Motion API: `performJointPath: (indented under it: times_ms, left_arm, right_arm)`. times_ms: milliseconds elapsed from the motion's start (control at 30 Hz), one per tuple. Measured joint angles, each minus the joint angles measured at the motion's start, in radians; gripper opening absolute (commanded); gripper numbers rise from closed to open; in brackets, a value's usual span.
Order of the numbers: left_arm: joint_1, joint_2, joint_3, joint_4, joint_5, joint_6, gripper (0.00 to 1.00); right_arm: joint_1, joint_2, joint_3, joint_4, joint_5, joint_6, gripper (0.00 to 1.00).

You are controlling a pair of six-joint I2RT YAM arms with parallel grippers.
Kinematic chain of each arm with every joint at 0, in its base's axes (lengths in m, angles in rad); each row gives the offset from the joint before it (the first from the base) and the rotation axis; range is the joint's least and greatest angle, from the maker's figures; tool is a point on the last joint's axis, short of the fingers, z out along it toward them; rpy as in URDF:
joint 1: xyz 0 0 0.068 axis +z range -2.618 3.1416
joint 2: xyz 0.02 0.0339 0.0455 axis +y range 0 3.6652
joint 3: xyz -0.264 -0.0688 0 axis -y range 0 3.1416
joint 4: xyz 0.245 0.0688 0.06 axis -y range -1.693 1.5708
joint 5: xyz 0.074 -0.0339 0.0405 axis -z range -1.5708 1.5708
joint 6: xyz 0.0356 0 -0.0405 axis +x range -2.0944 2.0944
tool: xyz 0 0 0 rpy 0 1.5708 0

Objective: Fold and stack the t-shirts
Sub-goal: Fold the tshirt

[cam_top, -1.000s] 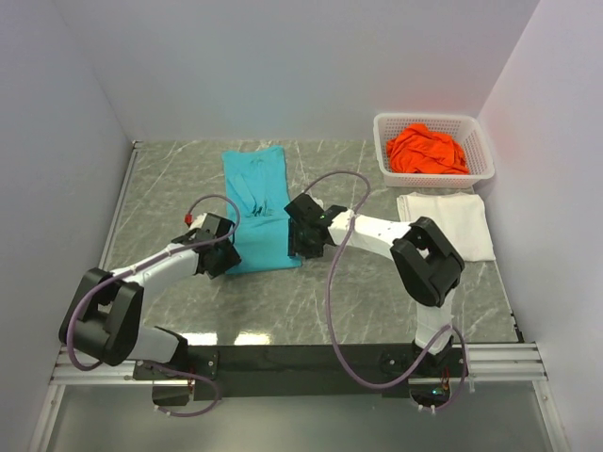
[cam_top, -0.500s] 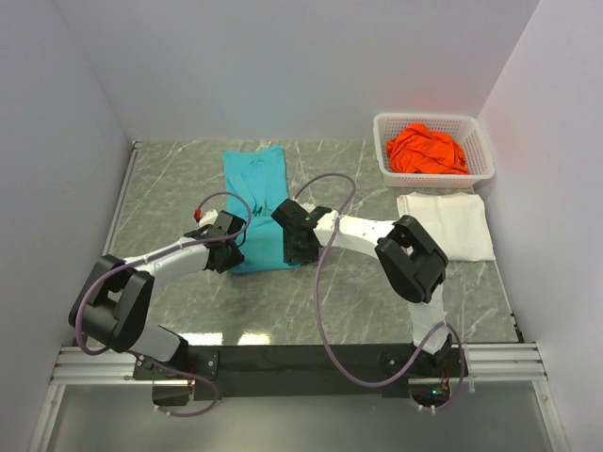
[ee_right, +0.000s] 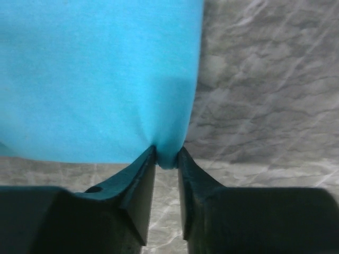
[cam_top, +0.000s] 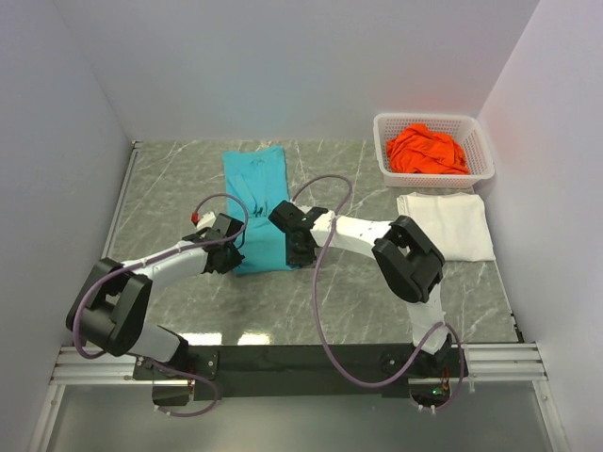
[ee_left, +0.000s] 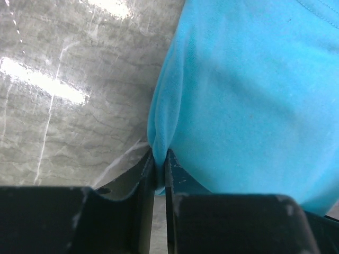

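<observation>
At 7 and 5 o'clock on the teal shirt (cam_top: pixel 256 193), left claw (ee_left: pixel 160 165) and right claw (ee_right: pixel 167 157) each pinch a hem corner; we judge the cloth limp and light.

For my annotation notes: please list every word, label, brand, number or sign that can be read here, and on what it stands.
No text can be read.
On the teal t-shirt, a small dark mark, too small to read.
The white t-shirt, orange t-shirt and basket show none.
</observation>
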State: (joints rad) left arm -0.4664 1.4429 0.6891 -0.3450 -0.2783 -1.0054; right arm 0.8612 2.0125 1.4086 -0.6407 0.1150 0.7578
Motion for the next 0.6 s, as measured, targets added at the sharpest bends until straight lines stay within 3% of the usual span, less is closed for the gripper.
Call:
performJointPath:
  times_ms: [167, 233, 600]
  left_arm:
    - [0.0, -0.006, -0.003, 0.002, 0.014, -0.008, 0.05]
    - [0.0, -0.006, -0.003, 0.0, 0.024, -0.01, 0.01]
    - [-0.019, -0.048, 0.148, -0.267, 0.166, 0.002, 0.01]
  right_arm:
    - [0.0, 0.016, 0.02, -0.002, -0.031, 0.002, 0.13]
    - [-0.001, 0.016, 0.02, 0.0, -0.033, 0.0, 0.01]
    - [-0.084, -0.056, 0.008, -0.136, 0.013, -0.092, 0.0]
